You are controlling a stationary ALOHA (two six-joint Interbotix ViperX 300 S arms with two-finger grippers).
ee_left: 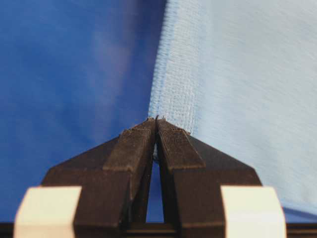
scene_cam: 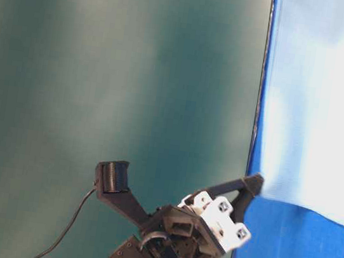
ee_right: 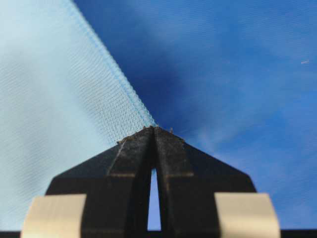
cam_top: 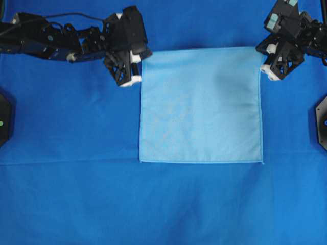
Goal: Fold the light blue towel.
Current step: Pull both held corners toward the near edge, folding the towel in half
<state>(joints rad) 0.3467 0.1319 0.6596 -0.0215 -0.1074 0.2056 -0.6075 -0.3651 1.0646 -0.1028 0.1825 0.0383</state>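
The light blue towel (cam_top: 201,106) is being shown spread in the middle of the overhead view, on the deep blue table covering (cam_top: 66,194). Its lower edge is lying flat just below the centre of the frame, while its two upper corners are being held at the top. The left gripper (cam_top: 137,65) is being seen at the upper left corner of the towel, and the right gripper (cam_top: 264,62) at the upper right corner.

In the left wrist view, the left gripper (ee_left: 156,120) is being shown with its jaws pressed together, and the hemmed corner of the towel (ee_left: 237,89) is being pinched between the tips. The towel is filling the right of that frame, with the table covering (ee_left: 74,74) on the left.

In the right wrist view, the right gripper (ee_right: 154,129) is likewise being shown clamped on a stitched corner; the towel (ee_right: 54,109) is occupying the left and the table covering (ee_right: 237,74) the right.

In the table-level view, one gripper (scene_cam: 255,182) is being seen at lower centre, touching the towel (scene_cam: 322,111) at its edge; which arm it belongs to cannot be told.
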